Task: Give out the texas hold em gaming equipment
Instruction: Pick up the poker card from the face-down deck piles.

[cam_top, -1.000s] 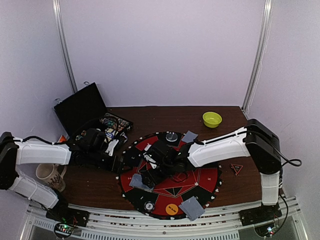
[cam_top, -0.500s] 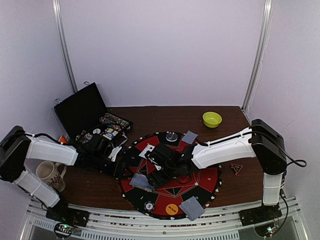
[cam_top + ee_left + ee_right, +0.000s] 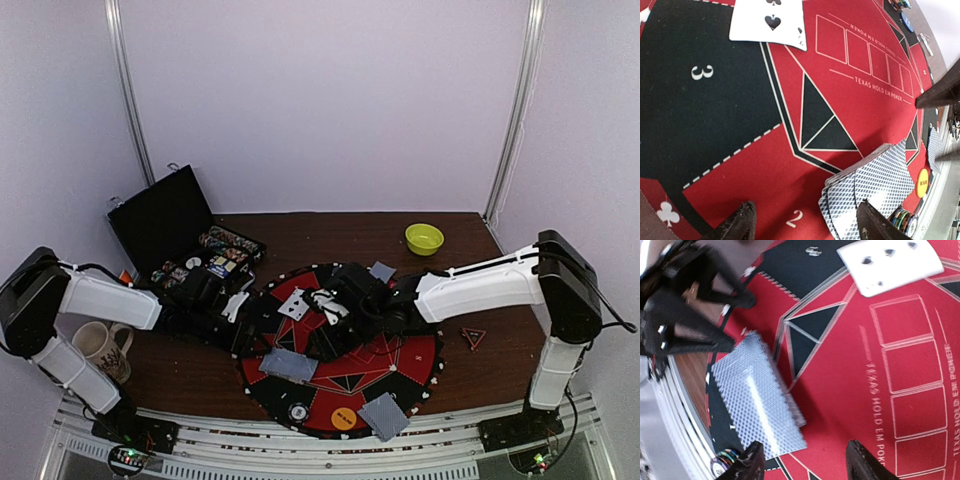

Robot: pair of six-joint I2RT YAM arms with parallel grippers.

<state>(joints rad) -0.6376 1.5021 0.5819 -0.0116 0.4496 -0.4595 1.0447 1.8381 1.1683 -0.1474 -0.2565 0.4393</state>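
On the left, the open case (image 3: 160,215) sits just off the mat (image 3: 400,358). The left gripper (image 3: 805,212) hangs low over the mat's left side, by the white number 2. Its jaws stand wide apart and have nothing in them. Just to its right lies the card pile (image 3: 875,180), flat on the mat, grey-blue backs up and a bit fanned out. A face-up card (image 3: 770,20) with a black spade lies further in, near the number 3. Next comes the right gripper (image 3: 805,455), over the middle of the mat. Its jaws are apart too, with nothing between them, and the card pile lies just beside it. Near the front edge sit a small stack of chips (image 3: 298,411) and the orange button (image 3: 343,417).

I think the job in hand is dealing cards to the seats. The next move needs one gripper to come down on the pile and pinch only the top card. It must not bump the other gripper, which is close.
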